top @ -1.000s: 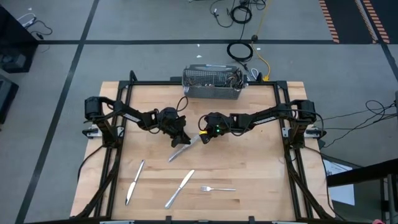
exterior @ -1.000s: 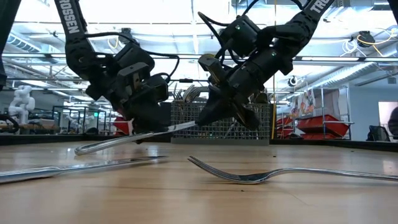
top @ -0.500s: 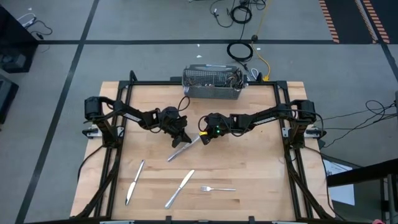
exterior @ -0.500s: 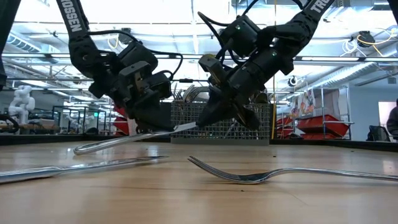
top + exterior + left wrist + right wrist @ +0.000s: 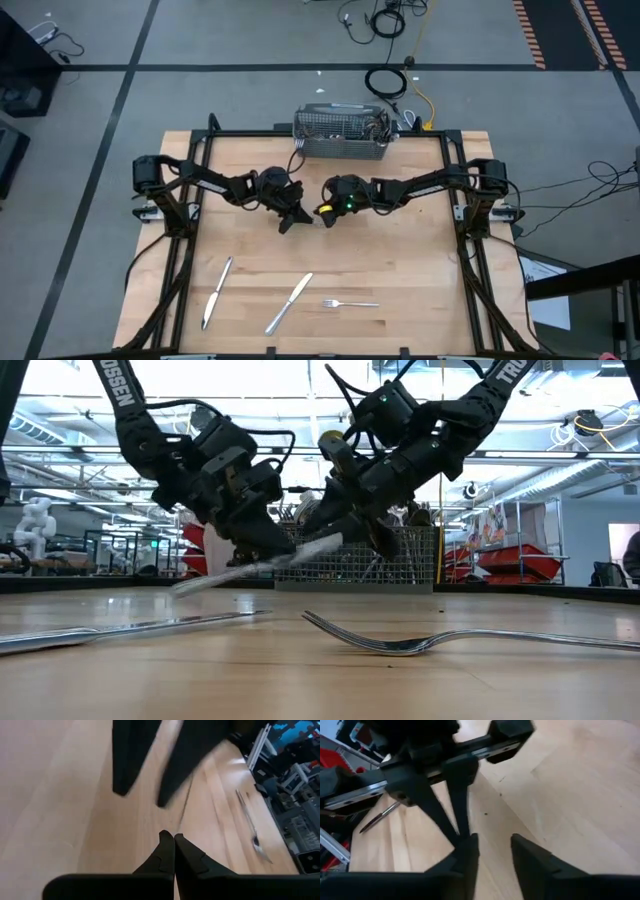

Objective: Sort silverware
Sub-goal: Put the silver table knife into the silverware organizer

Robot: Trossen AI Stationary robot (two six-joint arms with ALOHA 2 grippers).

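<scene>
A table knife [image 5: 262,559] hangs tilted above the worktop [image 5: 400,260], pinched by the left tool [image 5: 297,215], whose fingers are closed on it. The right tool [image 5: 322,214] sits just beside, fingers parted and off the knife. Two knives [image 5: 216,291] and a fork [image 5: 350,303] lie well nearer the front edge.

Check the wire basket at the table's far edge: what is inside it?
In the mesh basket, several silver pieces of silverware stand upright, handles or heads above the rim. The grippers and mesh cover much of it, so count and types cannot be told.
</scene>
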